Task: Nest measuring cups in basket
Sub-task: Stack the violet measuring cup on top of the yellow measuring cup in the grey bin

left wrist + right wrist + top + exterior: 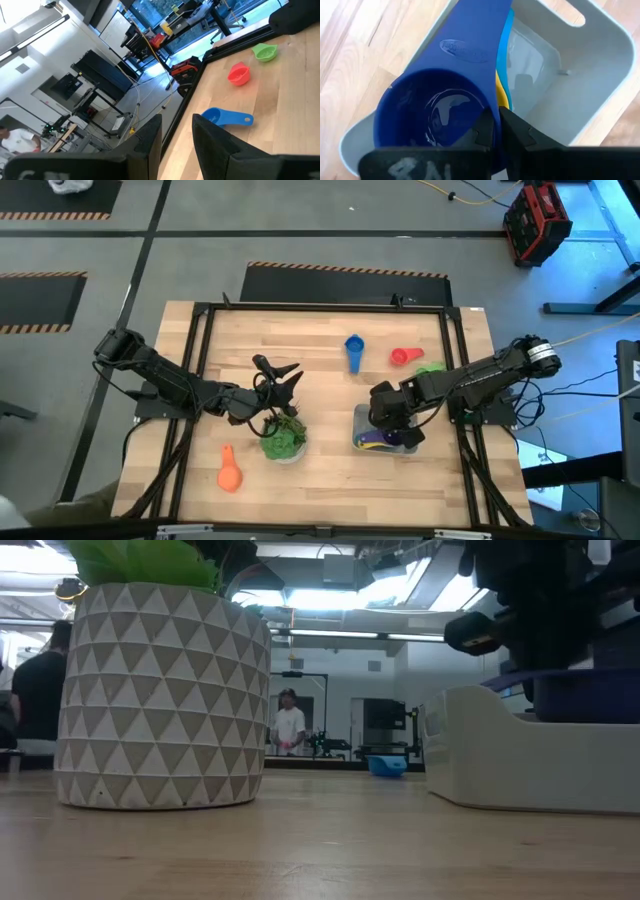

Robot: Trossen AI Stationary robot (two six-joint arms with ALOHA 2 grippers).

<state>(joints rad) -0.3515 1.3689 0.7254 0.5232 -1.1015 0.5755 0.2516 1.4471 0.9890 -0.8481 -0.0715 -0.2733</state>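
The greyish basket (362,420) (600,75) (520,755) sits on the table's right half. A dark blue measuring cup (445,100) (590,690) is held above a teal cup (506,35) and a yellow cup (503,95) in it. My right gripper (498,131) (388,418) is over the basket, shut on the dark blue cup. My left gripper (280,372) (177,142) hovers open above the table's middle, beside the potted plant. On the table lie a blue cup (354,351) (227,117), a red cup (403,357) (239,74), a green cup (432,367) (265,51) and an orange cup (230,470). My right gripper pinches the rim of the dark blue cup's bowl (485,112), on the side next to the handle, one finger (482,132) inside the bowl and one finger (520,134) outside. The fingers point down from above. The cup is held at about the basket's rim, over the other cups, its handle (475,35) along the basket.
The green plant in its white patterned pot (283,438) (160,695) stands near the left gripper, toward the near edge. A black frame (200,320) borders the tabletop. People stand in the room beyond the table (290,725).
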